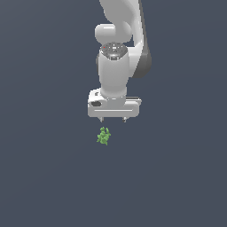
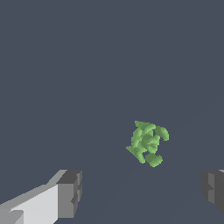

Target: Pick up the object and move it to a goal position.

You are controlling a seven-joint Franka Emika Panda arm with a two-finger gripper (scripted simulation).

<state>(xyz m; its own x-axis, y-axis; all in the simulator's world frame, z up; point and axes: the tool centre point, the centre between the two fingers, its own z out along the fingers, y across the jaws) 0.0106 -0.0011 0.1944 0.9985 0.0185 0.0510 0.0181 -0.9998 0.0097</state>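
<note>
The object (image 1: 103, 136) is a tiny bright green, lumpy clump lying on the dark grey floor, just below the white gripper in the exterior view. It also shows in the wrist view (image 2: 147, 142). My gripper (image 1: 113, 119) hangs above it, pointing down, with its two short fingertips spread apart and nothing between them. In the wrist view the gripper (image 2: 142, 192) is open, one grey fingertip (image 2: 70, 192) on one side and the other fingertip (image 2: 214, 189) at the frame edge. The clump lies beyond the gap between the fingers, apart from both.
The dark grey floor (image 1: 44, 177) is plain and even all around. The white arm (image 1: 116, 66) rises above the gripper to the top of the exterior view. No other object shows.
</note>
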